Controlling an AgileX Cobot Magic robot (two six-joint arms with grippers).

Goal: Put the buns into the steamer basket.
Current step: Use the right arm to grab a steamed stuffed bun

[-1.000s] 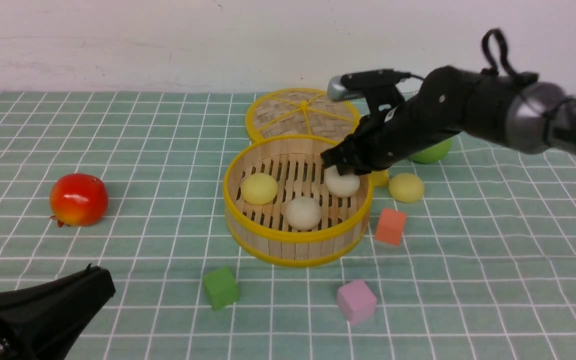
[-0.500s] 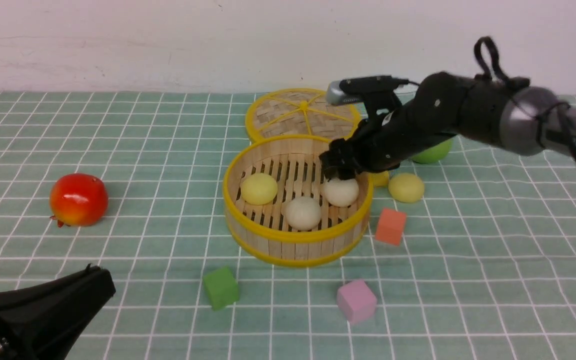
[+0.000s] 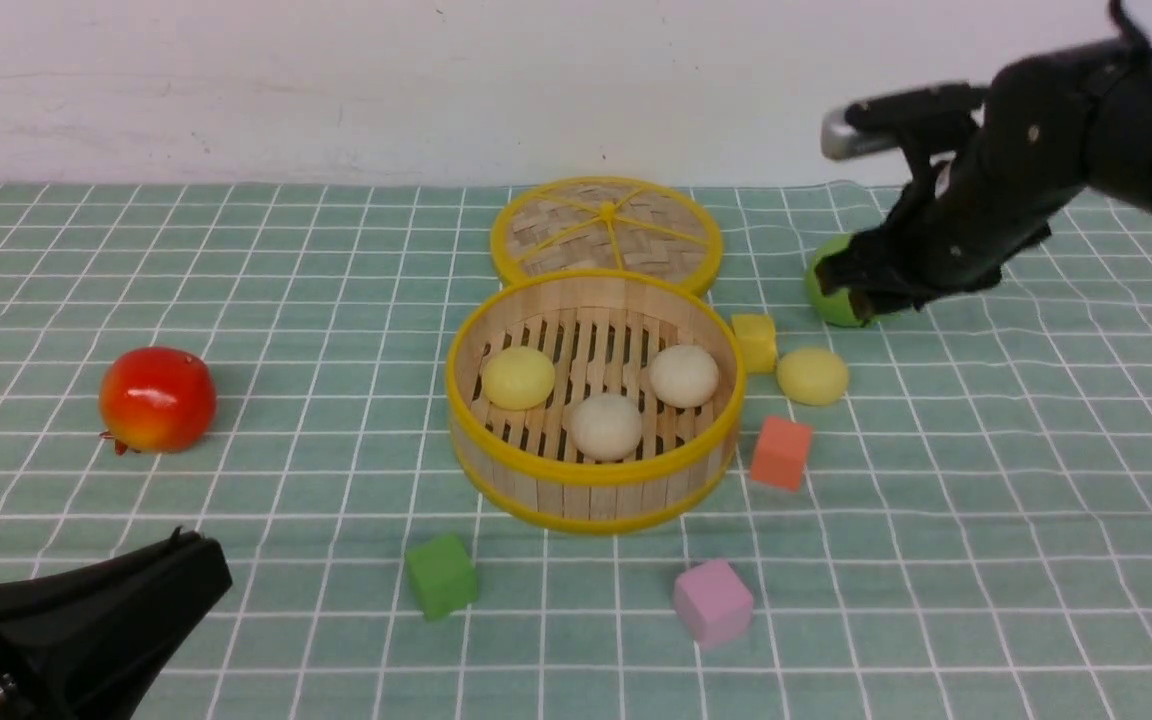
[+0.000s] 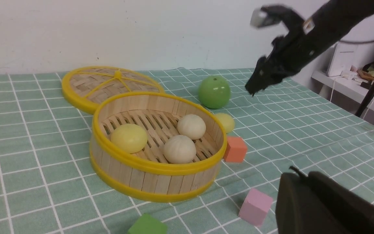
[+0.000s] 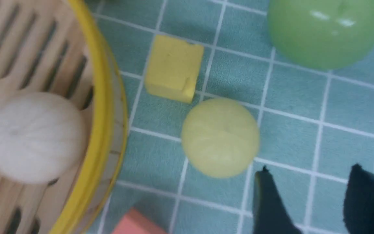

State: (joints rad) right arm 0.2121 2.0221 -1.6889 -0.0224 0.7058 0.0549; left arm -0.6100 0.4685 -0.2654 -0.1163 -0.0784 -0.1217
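Observation:
The steamer basket (image 3: 588, 492) stands mid-table with three buns on its slats: a pale yellow one (image 3: 518, 377) and two off-white ones (image 3: 683, 376) (image 3: 606, 426). Another pale yellow bun (image 3: 812, 375) lies on the cloth just right of the basket. My right gripper (image 3: 848, 288) hangs open and empty above the cloth, up and to the right of that bun, in front of the green apple. In the right wrist view the loose bun (image 5: 220, 137) sits just off the tips of the right gripper (image 5: 310, 169). My left gripper (image 3: 191, 562) rests shut at the near left.
The flat woven lid (image 3: 606, 228) lies behind the basket. A green apple (image 3: 829, 292) sits behind the right gripper, and a red fruit (image 3: 156, 398) at the left. Yellow (image 3: 755, 341), orange (image 3: 781, 452), pink (image 3: 712, 601) and green (image 3: 442, 574) cubes lie around the basket.
My right gripper left the off-white bun inside the basket, then rose and swung right, out of the basket toward the green apple, opening on the way. The left arm has stayed put.

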